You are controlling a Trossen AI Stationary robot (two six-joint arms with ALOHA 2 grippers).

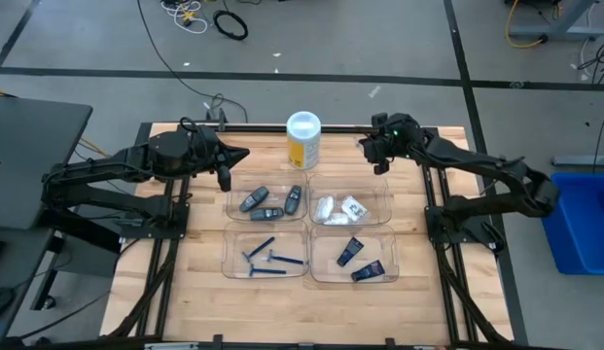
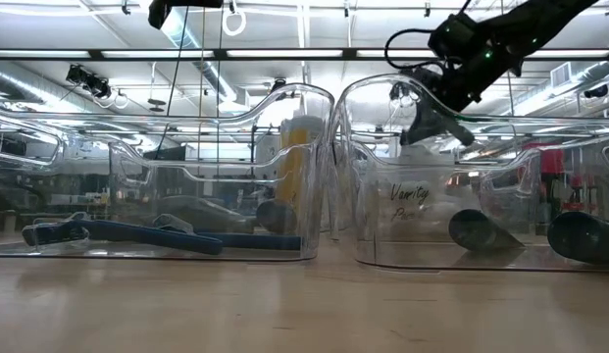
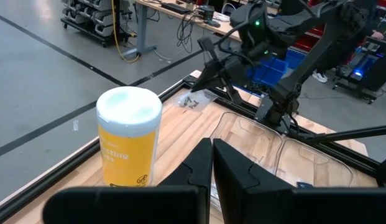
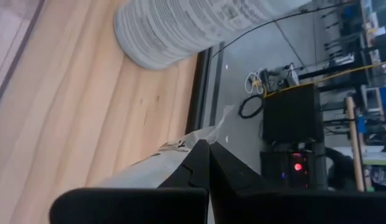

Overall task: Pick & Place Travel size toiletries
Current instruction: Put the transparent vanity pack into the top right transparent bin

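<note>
Four clear trays hold the toiletries: grey oval sticks (image 1: 270,201), white packets (image 1: 340,207), blue razors (image 1: 267,259) and dark blue tubes (image 1: 358,261). My right gripper (image 1: 365,148) hangs high over the table's far side, right of the yellow canister (image 1: 303,139) and beyond the packet tray, shut on a white crinkly packet (image 3: 194,99). My left gripper (image 1: 243,154) hovers left of the canister, past the far left corner of the stick tray. It is shut and empty, and its fingers meet in the left wrist view (image 3: 212,155). My right gripper (image 4: 208,149) pinches the white crinkly packet between its two fingers. The packet's crumpled edge (image 4: 180,146) sticks out beside the fingertips. The fingers slant down toward the table's left. The packet (image 3: 194,99) hangs below them, lifted clear of table and trays.
The tall yellow canister with its white lid (image 3: 127,140) stands at the table's far edge between both grippers. The four trays (image 1: 391,216) form a two-by-two block at the table's middle. Bare wood lies to the left, right and near side of the trays.
</note>
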